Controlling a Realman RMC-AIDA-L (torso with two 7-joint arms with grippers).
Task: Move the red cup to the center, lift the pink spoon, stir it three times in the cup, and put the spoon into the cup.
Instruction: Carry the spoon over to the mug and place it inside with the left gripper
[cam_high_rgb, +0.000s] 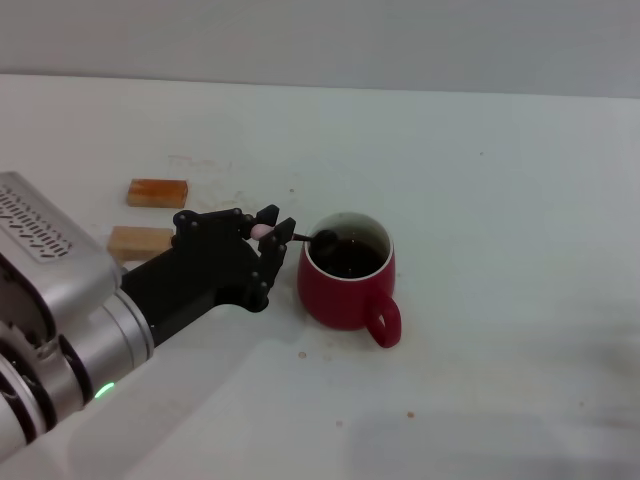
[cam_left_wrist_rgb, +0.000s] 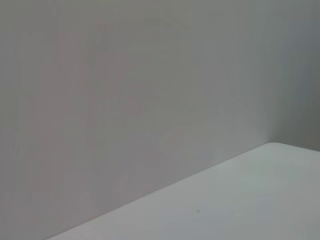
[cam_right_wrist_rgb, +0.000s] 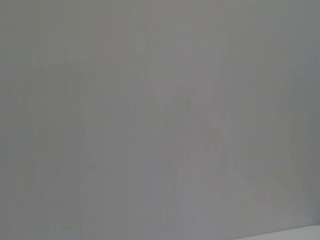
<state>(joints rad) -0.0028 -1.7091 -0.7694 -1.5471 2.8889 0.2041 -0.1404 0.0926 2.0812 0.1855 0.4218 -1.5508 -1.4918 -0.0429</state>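
Head view: my left claw (cam_high_rgb: 272, 236) is clenched on the pale pink handle of the pink spoon (cam_high_rgb: 290, 236), just beside the red cup (cam_high_rgb: 347, 272) on its left. The spoon lies nearly level across the near-left rim, its dark bowl end held above the dark liquid inside. The cup sits upright near the middle of the white tabletop (cam_high_rgb: 500, 200), loop handle turned toward me and to my right. I judge the step in hand to be the stirring, or the release that follows it; which pass this is cannot be told.

To do it well, I should keep the grip firm but the circles small, holding the bowl end inside the white inner wall so the spoon does not lever against the rim and tip or slide the cup. For release, the handle should tilt up and lean on the rim before the claw lets go.

My right claw is not in sight; its wrist view shows only grey wall. The left wrist view shows grey wall and a corner of the tabletop.

Two blocks, an orange block (cam_high_rgb: 157, 192) and a tan block (cam_high_rgb: 140, 241), lie left of my arm, well apart from the cup. Small crumbs or specks dot the tabletop near the cup
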